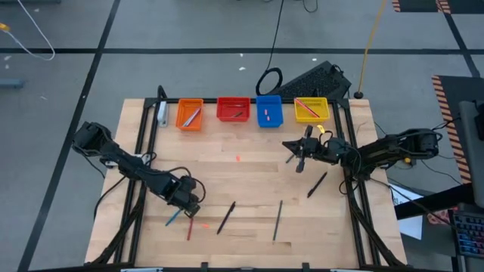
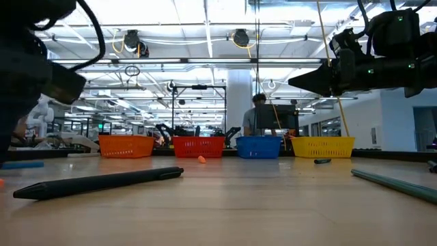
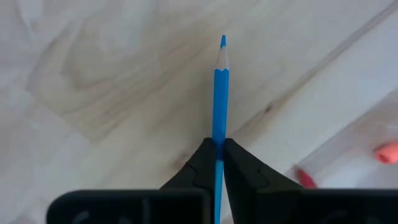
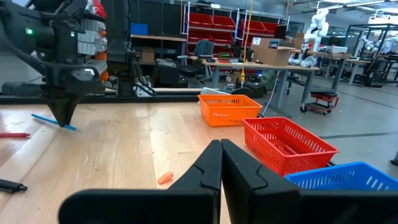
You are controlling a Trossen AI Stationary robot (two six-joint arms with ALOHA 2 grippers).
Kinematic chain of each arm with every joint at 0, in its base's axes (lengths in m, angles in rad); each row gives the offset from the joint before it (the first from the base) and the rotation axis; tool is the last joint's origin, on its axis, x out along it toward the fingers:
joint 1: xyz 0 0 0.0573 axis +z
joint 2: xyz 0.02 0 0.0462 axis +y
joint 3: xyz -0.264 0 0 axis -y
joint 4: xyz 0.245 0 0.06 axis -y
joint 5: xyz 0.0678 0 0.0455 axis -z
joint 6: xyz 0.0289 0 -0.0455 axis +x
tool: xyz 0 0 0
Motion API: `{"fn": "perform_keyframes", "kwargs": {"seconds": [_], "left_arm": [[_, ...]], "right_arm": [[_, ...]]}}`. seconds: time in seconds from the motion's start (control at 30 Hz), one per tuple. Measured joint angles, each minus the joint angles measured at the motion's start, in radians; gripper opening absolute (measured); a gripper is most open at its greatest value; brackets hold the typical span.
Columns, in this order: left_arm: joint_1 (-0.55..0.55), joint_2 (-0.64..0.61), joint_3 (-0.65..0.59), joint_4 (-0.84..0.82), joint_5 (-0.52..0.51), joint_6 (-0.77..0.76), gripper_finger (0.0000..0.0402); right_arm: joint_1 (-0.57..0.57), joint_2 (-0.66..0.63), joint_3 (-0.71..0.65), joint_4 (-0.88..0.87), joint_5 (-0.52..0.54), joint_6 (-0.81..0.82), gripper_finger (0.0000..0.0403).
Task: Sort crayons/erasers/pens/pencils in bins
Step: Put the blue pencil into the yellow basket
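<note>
Four bins (image 1: pixel 249 110) line the tabletop's (image 1: pixel 242 204) far edge. My left tool (image 3: pixel 218 163), near the front-left corner, pinches a blue pencil (image 3: pixel 220 93) partway along its length; it could swing or slip. My right tool (image 4: pixel 220 163) hovers closed, empty, mid-right.

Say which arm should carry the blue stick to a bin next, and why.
Left. The left pincer is already shut on the blue stick at the table's near left. The right pincer is shut and empty, raised in front of the blue bin and yellow bin, far from that stick.
</note>
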State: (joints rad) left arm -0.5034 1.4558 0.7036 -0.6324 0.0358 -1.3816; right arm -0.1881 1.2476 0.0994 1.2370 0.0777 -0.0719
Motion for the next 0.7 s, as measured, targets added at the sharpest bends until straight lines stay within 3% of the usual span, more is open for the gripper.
{"fn": "perform_keyframes", "kwargs": {"seconds": [0.3,0.5,0.7], "left_arm": [[0.030,-0.051,0.000,0.033,-0.114,0.065,0.0003],[0.083,-0.050,0.002,0.084,-0.123,0.161,0.0003],[0.092,-0.051,0.002,0.086,0.012,0.228,0.0028]], "right_arm": [[0.000,0.000,0.000,-0.008,0.000,0.000,0.0000],[0.000,0.000,0.000,-0.008,0.000,0.000,0.0000],[0.000,0.000,0.000,-0.008,0.000,0.000,0.0000]]}}
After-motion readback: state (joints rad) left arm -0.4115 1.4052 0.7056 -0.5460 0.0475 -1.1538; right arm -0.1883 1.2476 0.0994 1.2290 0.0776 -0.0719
